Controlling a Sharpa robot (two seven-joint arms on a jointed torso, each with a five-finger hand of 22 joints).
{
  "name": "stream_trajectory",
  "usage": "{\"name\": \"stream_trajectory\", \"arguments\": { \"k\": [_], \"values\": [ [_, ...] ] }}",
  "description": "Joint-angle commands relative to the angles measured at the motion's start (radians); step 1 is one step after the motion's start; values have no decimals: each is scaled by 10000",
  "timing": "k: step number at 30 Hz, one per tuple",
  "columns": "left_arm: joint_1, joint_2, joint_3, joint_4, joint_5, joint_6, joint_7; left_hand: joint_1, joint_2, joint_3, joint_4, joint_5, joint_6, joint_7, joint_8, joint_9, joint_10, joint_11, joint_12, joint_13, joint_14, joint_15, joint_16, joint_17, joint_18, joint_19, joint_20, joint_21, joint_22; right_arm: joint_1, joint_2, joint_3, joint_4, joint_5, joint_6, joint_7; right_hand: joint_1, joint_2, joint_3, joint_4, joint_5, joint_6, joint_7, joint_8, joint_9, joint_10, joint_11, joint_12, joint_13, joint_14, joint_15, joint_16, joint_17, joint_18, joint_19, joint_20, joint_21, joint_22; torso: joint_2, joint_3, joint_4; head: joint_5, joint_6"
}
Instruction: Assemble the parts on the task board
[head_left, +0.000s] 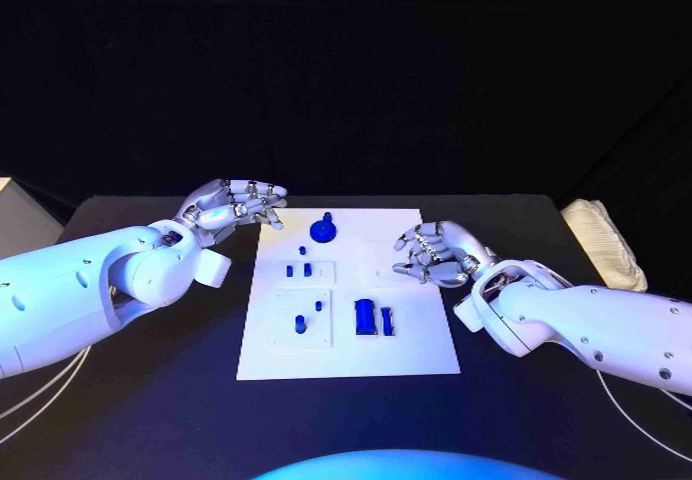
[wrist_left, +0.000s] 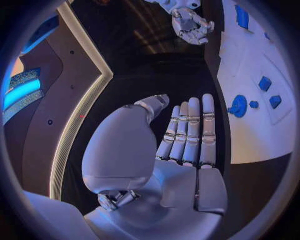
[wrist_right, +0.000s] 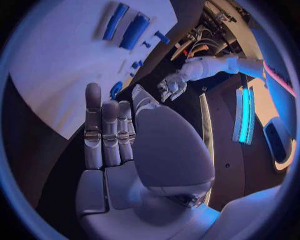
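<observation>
Task board (head_left: 353, 350) lies mid-frame in head view, flat on the black desk (head_left: 144, 420), between the two hands; left hand (head_left: 235, 208) sits just off the board's upper-left corner, over the desk, not touching board or parts; fingers apart and lightly curled, holding nothing; left wrist view shows the same hand (wrist_left: 187, 132) w/ fingers straight, side by side, palm bare. Right hand (head_left: 436, 252) sits at the board's right edge, upper half, fingertips over the white plate; fingers curled inward but w/ gaps, nothing visible in them; right wrist view shows the hand (wrist_right: 112, 130) w/ fingers extended, nothing gripped.

Parts, head view: 1 round blue part w/ upright knob (head_left: 326, 230) near board's top centre, closest to left hand but apart from it; 1 tiny blue piece (head_left: 303, 250) just below it; 2 short pegs (head_left: 299, 269) side by side in a raised square, left-centre; 2 small pieces (head_left: 303, 322) in the lower-left square; 1 big blue block (head_left: 366, 317) centre-low, w/ 1 thin bar (head_left: 388, 320) just right of it. All parts well apart from right hand. Approx 8 blue parts; smallest ones hard to tell apart.
</observation>
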Motion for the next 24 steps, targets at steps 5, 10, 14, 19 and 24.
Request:
{"name": "stream_trajectory", "arguments": {
  "k": [5,10,14,19,24],
  "values": [
    [-207,670,9,-995,874,-341,1058,222,-207,133,262,-81,-38,-165,202,25,842,256,-2178,-502,84,412,-3668,-1141,138,-249,681,-3199,-2049,112,772,220,-2124,4926,1107,2464,-148,-486,2068,-117,-117,673,250,-1169,-985,702,318,-3504,-4574,-657,466,-3647,-2098,48,-706,475,-2006,-2292,-290,3,66,47,520],
    [-280,952,11,-1444,1007,-497,1299,266,-179,100,290,-84,-57,-258,74,-134,1085,348,-3148,-501,-11,583,-4934,-1355,98,-255,816,-4357,-2786,156,1123,327,-2939,5524,1483,2751,-620,-703,2782,-437,-174,742,371,-1830,-1301,866,597,-4635,-6554,-1115,894,-5266,-3281,118,-1543,951,-2064,-4400,-303,64,62,124,756],
    [-295,880,13,-1240,587,-419,654,-4943,1821,-4983,-1219,-2634,-8491,-1961,-2350,-3233,-8825,-1490,-4853,-1140,-7850,-1066,-8692,-3379,-1694,-7685,-2060,-6767,-3827,105,1026,367,-2641,4194,637,1909,-6096,1661,-1975,-2914,-1221,-7906,-1429,-4619,-4695,-10071,-735,-5810,-8965,-11817,11,-7425,-8441,-1702,-11973,-1045,-2666,-9424,-318,49,52,102,686],
    [-402,899,58,-947,657,-1058,736,-6478,1821,-4983,-1219,-2634,-8491,-1961,-2350,-3233,-8825,-1490,-4853,-1140,-7850,-1066,-8692,-3379,-1694,-7685,-2060,-6767,-3827,-55,977,585,-2112,4833,278,2160,-7710,1661,-1975,-2914,-1221,-7906,-1429,-4619,-4695,-10071,-735,-5810,-8965,-11817,11,-7425,-8441,-1702,-11973,-1045,-2666,-9424,-570,179,60,133,1006],
    [-593,932,139,-425,782,-2198,882,-13656,1821,-4983,-1219,-2634,-8491,-1961,-2350,-3233,-8825,-1490,-4853,-1140,-7850,-1066,-8692,-3379,-1694,-7685,-2060,-6767,-3827,-339,889,972,-1170,5972,-361,2606,-15322,1661,-1975,-2914,-1221,-7906,-1429,-4619,-4695,-10071,-735,-5810,-8965,-11817,11,-7425,-8441,-1702,-11973,-1045,-2666,-9424,-938,369,72,179,1472]
  ]
}}
